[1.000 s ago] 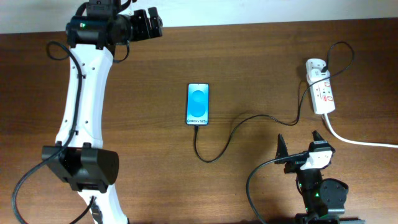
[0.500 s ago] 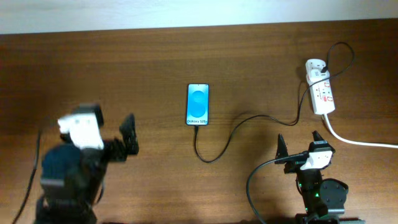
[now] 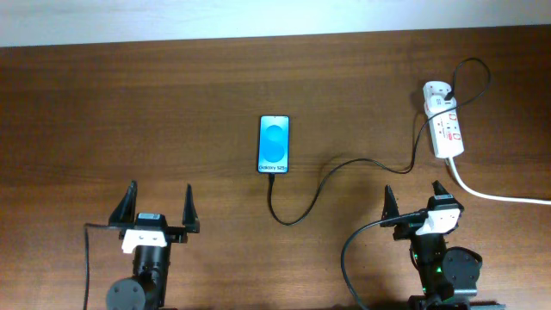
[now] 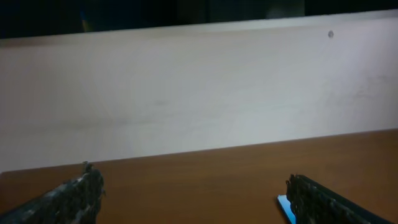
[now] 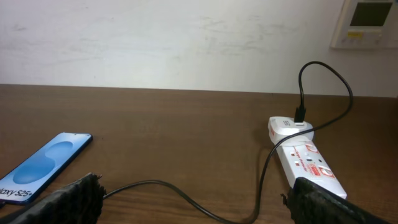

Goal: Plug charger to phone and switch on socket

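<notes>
End effectors, left and right, stand wide open and empty at the counter's near edge, the phone mid-counter, the charger reaching its near end from the socket.

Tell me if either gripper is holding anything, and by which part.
Nothing is held. The left gripper and right gripper are both open and empty, and the thin black charger cable lies loose on the brown wooden table.
</notes>
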Robot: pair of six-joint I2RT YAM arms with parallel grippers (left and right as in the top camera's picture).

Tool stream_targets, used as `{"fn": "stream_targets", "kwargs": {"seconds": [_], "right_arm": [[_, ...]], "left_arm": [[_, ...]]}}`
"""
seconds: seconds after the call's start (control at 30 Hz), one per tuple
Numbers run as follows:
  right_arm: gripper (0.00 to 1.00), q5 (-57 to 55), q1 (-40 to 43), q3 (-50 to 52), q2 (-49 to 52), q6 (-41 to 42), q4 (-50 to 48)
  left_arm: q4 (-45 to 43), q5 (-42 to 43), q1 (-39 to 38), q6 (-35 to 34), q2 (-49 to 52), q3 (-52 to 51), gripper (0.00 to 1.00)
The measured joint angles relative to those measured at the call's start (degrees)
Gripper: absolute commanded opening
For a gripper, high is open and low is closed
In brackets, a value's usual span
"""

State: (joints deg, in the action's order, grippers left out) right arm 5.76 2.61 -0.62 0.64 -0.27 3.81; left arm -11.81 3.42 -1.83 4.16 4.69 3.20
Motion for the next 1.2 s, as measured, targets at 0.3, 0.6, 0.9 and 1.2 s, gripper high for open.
{"fn": "stream_targets", "kwargs": {"seconds": [0.3, 0.6, 0.9, 1.2], "right_arm": [[0.98, 0.02, 0.00, 0.00, -0.07, 0.02, 0.02], [0.98, 0.02, 0.00, 0.00, -0.07, 0.02, 0.00], [0.98, 0.02, 0.00, 0.00, -0.07, 0.00, 0.02], [0.98, 0.02, 0.00, 0.00, -0.07, 0.02, 0.02]], "left_arm": [[16.15, -3.93, 0.09, -1.62, -4.07, -2.58, 0.99], [16.17, -4.50, 0.09, -6.64, -4.07, -2.58, 0.99], [16.17, -4.50, 0.09, -6.82, -4.07, -2.58, 0.99], [16.17, -4.50, 0.09, -6.82, -4.07, -2.58, 0.99]]}}
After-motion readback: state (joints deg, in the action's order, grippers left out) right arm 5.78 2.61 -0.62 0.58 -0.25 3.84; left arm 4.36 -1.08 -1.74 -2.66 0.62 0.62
